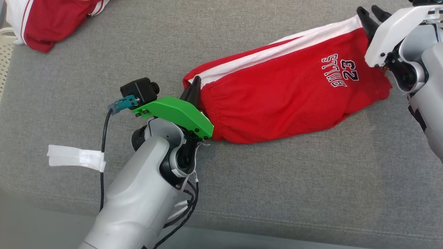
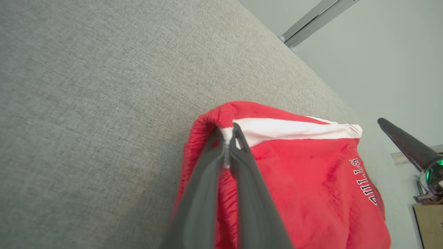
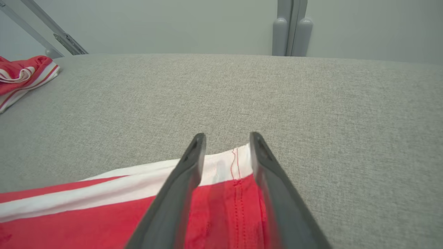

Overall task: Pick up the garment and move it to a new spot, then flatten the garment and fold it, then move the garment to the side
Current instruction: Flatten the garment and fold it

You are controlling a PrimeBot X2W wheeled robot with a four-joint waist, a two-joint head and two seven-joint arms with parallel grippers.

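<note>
The pale left forearm (image 1: 138,193) rises from the bottom edge of the head view with a green bracket (image 1: 176,112) at its wrist. It ends in the left hand (image 1: 193,90), whose two dark fingers are pinched together on the gathered waistband corner of the garment (image 1: 277,93). The left wrist view shows this closely: the fingertips (image 2: 213,152) meet on the white stripe where it joins the red cloth. The garment is a pair of red shorts with a white side stripe and a "BULLS 23" print. It is stretched out above the grey surface (image 1: 242,193), running from the left hand toward the upper right. At its far end the right hand (image 1: 371,12) stands narrowly parted, one finger on each side of the hem's white corner. I cannot tell whether they touch the cloth. A second red-and-white garment (image 1: 52,20) lies well apart, at the upper left of the surface.
</note>
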